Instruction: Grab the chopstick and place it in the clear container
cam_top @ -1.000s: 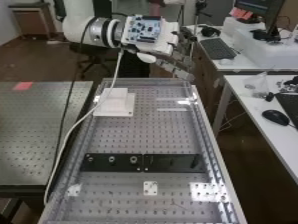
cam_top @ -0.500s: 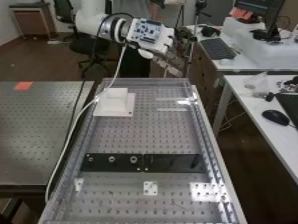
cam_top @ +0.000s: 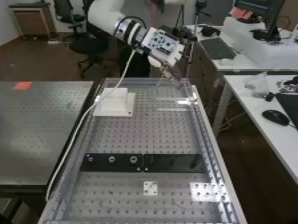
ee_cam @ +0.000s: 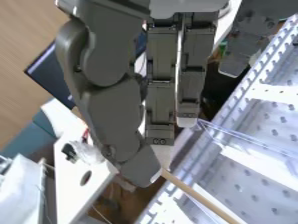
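Bench (cam_top: 166, 135): perforated
Hand (cam_top: 171, 74): pinching chopstick (ee_cam: 203, 198), at bench's far end
White block (cam_top: 114, 103): on bench, near hand

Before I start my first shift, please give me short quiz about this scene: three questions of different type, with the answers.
1. True or false: in the high view, the hand is near the far end of the perforated plate.
2. The white block stands on: (a) the black strip; (b) the perforated plate; (c) the floor.
3. Fill in: at the thumb's tip is a thin ____.

Key: 1 true; 2 b; 3 chopstick.
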`<state>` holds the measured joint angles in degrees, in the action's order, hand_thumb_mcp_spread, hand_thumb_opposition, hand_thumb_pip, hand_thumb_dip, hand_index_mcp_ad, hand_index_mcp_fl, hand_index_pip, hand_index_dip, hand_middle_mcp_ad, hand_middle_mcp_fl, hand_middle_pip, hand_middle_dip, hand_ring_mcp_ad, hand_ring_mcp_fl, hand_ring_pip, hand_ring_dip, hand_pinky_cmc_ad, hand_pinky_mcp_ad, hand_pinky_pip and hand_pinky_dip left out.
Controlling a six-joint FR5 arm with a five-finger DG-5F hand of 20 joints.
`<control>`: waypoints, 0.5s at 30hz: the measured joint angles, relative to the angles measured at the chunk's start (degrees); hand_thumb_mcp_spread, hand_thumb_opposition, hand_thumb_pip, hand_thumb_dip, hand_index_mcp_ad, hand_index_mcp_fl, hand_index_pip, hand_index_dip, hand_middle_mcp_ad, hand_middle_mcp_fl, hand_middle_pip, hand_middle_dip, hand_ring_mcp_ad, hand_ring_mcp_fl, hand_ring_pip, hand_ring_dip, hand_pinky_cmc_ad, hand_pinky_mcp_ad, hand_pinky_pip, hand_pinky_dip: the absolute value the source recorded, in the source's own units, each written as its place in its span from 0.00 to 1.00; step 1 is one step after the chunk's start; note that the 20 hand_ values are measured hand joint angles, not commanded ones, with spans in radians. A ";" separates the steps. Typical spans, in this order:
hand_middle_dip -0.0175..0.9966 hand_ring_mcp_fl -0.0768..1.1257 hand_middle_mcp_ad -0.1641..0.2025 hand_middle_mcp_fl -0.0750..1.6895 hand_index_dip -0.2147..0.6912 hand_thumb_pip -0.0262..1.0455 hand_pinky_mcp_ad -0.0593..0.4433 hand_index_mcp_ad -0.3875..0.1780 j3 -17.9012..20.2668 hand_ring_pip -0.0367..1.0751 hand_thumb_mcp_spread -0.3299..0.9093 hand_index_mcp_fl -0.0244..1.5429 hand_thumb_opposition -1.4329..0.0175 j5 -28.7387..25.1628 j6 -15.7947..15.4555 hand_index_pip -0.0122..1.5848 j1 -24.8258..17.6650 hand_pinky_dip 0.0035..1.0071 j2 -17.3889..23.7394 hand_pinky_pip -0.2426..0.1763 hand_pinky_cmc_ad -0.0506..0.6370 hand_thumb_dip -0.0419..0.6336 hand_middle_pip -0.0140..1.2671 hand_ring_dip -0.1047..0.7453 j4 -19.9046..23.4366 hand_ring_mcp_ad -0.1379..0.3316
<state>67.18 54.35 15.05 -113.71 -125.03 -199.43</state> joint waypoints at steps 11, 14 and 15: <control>0.65 0.66 0.60 0.80 0.71 0.44 0.68 0.39 -4.87 0.14 0.92 0.86 0.24 0.90 -4.43 0.18 1.00 0.17 -3.17 0.57 0.59 0.51 0.16 0.66 -7.31 0.40; 0.65 0.67 0.60 0.80 0.71 0.44 0.68 0.39 -4.96 0.14 0.92 0.86 0.24 0.08 -4.11 0.18 1.26 0.17 -3.71 0.57 0.60 0.51 0.16 0.66 -7.75 0.40; 0.65 0.67 0.60 0.80 0.71 0.44 0.67 0.38 -4.94 0.14 0.92 0.86 0.24 -0.46 -3.65 0.18 1.35 0.17 -3.88 0.57 0.60 0.51 0.16 0.66 -7.78 0.40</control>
<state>62.24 53.89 11.40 -112.36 -128.91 -207.21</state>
